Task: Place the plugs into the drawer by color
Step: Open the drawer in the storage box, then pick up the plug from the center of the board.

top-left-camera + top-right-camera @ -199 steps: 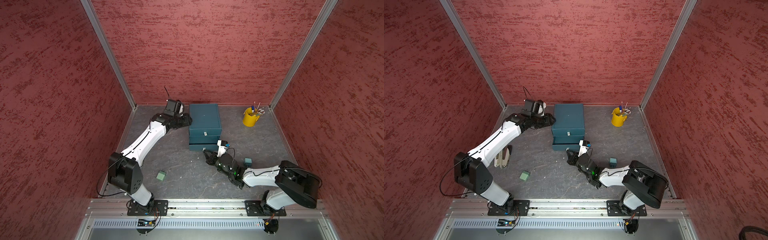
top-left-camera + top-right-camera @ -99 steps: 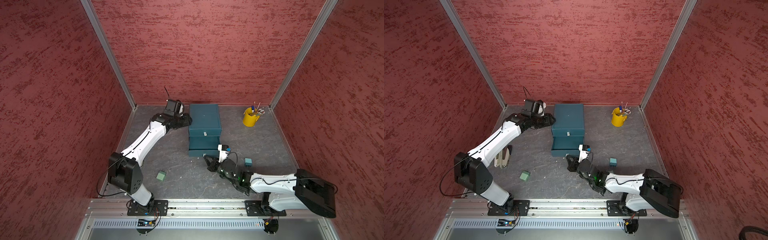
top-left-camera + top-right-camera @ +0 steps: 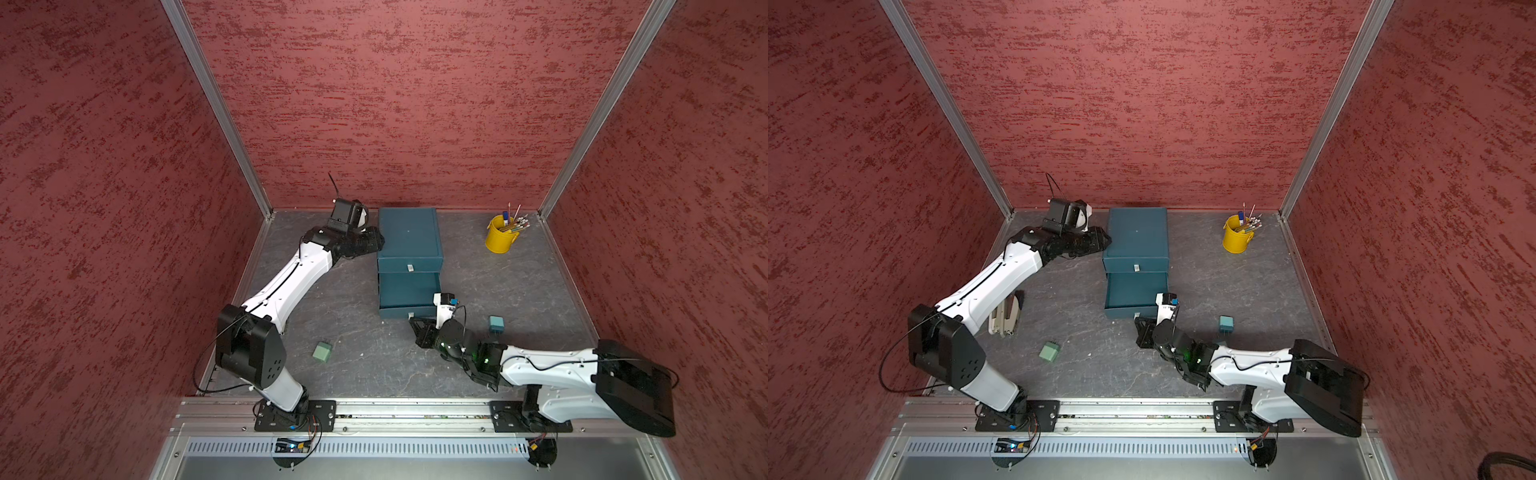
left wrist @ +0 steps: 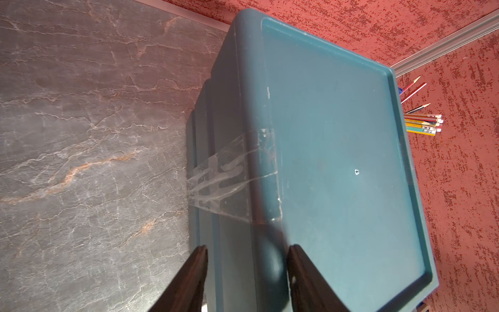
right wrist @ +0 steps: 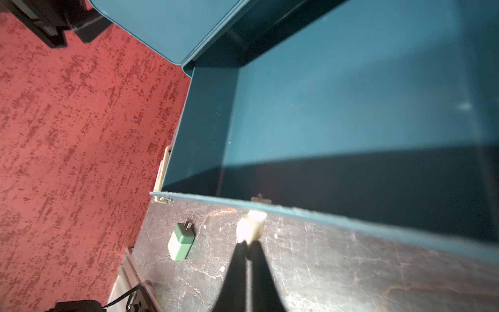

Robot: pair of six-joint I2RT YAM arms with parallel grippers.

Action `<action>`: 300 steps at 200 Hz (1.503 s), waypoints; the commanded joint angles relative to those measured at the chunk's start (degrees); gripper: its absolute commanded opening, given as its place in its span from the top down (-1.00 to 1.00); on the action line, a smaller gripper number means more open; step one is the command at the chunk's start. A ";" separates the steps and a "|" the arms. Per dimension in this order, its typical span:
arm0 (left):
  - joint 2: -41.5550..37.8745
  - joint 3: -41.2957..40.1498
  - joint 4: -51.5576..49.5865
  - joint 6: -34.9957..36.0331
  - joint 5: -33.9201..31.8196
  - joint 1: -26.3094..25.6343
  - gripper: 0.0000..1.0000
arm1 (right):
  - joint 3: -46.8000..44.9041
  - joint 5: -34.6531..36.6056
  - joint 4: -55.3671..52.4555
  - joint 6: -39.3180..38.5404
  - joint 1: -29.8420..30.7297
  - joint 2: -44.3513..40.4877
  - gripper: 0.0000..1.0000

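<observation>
**A:** Where is the chest of drawers (image 3: 409, 232)?

**B:** At the back of the desk (image 3: 374, 374). A lower drawer (image 3: 409, 289) stands open toward the robot. I can't tell whether it is the middle or the bottom one.

**A:** And the right pincer (image 5: 248, 243)?

**B:** It's at that drawer's front. The jaws are narrow, with their tips at the end of the white pull tab (image 5: 251, 222). I can't tell whether they pinch it.

**A:** The left pincer (image 4: 247, 247)?

**B:** It's at the chest's left side, jaws parted over the upper edge. Contact is unclear.

**A:** What about the plugs?

**B:** Both top views show two on the desk. The green plug (image 3: 322, 351) lies in front of the chest, off to its left. The teal plug (image 3: 495, 323) sits in front of the chest to its right, near the right arm.

**A:** Anything else?

**B:** A yellow bucket (image 3: 500, 239) of pencils stands right of the chest, by the back wall.
</observation>
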 commanded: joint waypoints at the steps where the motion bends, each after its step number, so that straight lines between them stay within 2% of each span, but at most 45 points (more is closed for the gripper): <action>1: -1.71 0.11 -1.70 -0.52 0.04 -0.28 -0.03 | 3.72 1.34 -9.03 -3.16 0.41 -2.02 0.14; 6: -1.89 0.14 -1.71 -0.52 0.06 -0.34 -0.04 | 4.72 1.67 -11.82 -3.72 0.41 -2.97 -0.14; 10: -2.00 0.19 -1.78 -0.52 0.15 -0.32 -0.04 | 5.67 2.04 -14.09 -4.24 0.34 -3.68 -0.29; 23: -2.47 0.39 -1.88 -0.54 0.22 -0.34 -0.03 | 8.73 3.57 -23.00 -6.49 0.41 -6.34 -0.42; 55: -3.49 2.25 -2.78 -0.43 0.38 -0.59 -0.05 | 16.47 12.63 -48.38 -8.39 0.39 -14.22 -0.41; 79: -4.30 4.39 -3.57 -0.50 0.56 -0.88 -0.06 | 24.37 19.53 -68.64 -6.84 -1.00 -16.60 -0.39; 113: -6.21 5.16 -3.44 -1.39 0.35 -1.94 -0.06 | 31.52 15.47 -85.45 -5.89 -13.72 -14.71 -0.29; 139: -7.98 4.77 -3.96 -1.22 -1.21 -3.34 -0.07 | 30.63 5.56 -85.46 -10.06 -27.77 -13.36 -0.29; 152: -9.09 4.23 -4.14 -1.22 -1.64 -3.91 -0.07 | 29.24 2.44 -83.69 -11.28 -33.61 -13.11 -0.37; 170: -10.43 3.39 -4.46 -0.98 -2.09 -4.58 -0.08 | 26.57 -2.57 -79.56 -12.98 -40.09 -12.02 -0.46; 192: -11.73 2.97 -5.72 0.03 -2.13 -5.03 -0.10 | 22.63 -7.78 -73.24 -14.55 -45.59 -10.71 -0.45; 241: -16.03 -2.04 -6.78 0.71 -1.67 -5.71 -0.12 | 16.29 -12.79 -65.73 -15.87 -51.88 -5.11 -0.36; 300: -18.35 -5.79 -5.96 0.26 -1.48 -5.96 -0.15 | 14.16 -14.30 -60.66 -17.44 -53.20 0.76 -0.24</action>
